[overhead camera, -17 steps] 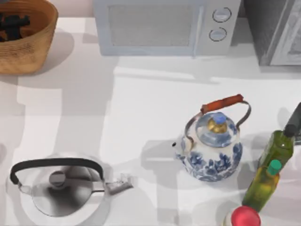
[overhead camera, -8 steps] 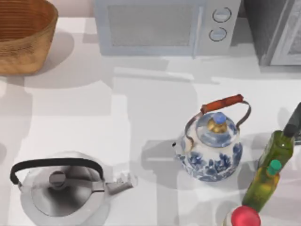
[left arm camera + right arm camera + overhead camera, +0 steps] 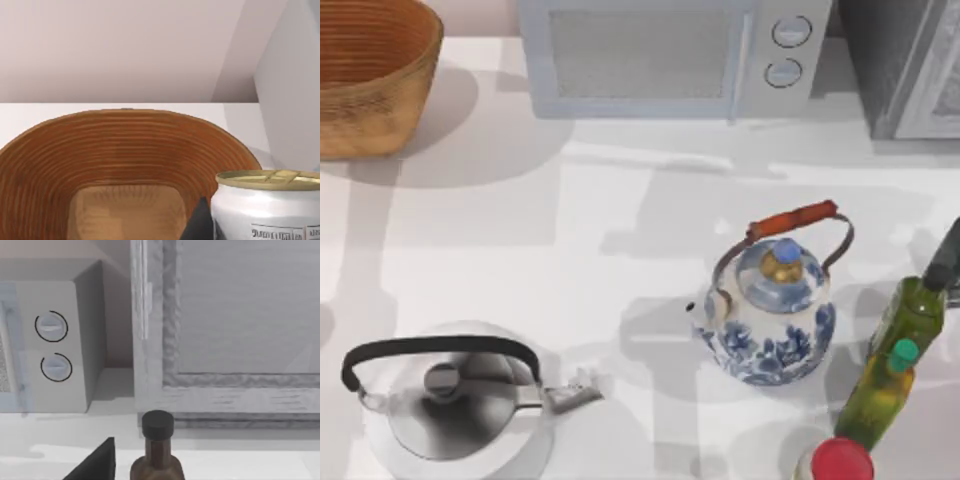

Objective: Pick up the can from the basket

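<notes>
Your left wrist view has the only print: small dark lettering in a boxed panel low on the side of the can (image 3: 267,207), under its gold end. Letters too small to make out; no word, brand or number can be read from it.

Microwave (image 3: 670,55): you see two round dials, each with a plain line marker, no digits or symbols legible in either the top or right wrist view.

Blue-and-white kettle (image 3: 770,320): painted floral pattern, no writing.

Olive-green bottles (image 3: 905,320), red-topped container (image 3: 840,462), steel kettle (image 3: 455,400): no labels you can read.
</notes>
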### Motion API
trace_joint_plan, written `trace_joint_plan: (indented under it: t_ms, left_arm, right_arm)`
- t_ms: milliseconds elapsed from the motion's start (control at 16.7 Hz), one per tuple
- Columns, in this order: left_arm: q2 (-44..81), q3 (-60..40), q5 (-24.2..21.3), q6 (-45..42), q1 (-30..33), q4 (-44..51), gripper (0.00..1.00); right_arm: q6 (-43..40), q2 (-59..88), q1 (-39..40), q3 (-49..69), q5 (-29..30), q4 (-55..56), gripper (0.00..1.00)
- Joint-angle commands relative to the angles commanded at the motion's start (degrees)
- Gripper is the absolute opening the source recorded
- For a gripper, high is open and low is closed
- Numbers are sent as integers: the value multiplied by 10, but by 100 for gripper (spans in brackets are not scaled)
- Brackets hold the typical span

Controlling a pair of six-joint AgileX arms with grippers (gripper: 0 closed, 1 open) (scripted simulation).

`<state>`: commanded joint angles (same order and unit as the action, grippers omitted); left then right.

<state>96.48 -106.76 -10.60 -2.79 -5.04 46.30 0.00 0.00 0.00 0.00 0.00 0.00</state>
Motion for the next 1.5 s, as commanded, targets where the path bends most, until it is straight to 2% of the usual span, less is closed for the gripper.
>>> trace_joint_plan:
  t_ms: [480,840,1140,1500]
  left_arm:
    - [-511,570,54,11,26,-247,0]
    - [-811,903,88,21,42,-390,0]
    - [-948,1050,104,27,49,-455,0]
    - [-965,1068,106,28,50,-463,0]
  right_arm:
    - [0,0,0,0,0,0,100]
    - [0,0,0,0,0,0,100]
    - [0,0,0,0,0,0,100]
    - [0,0,0,0,0,0,100]
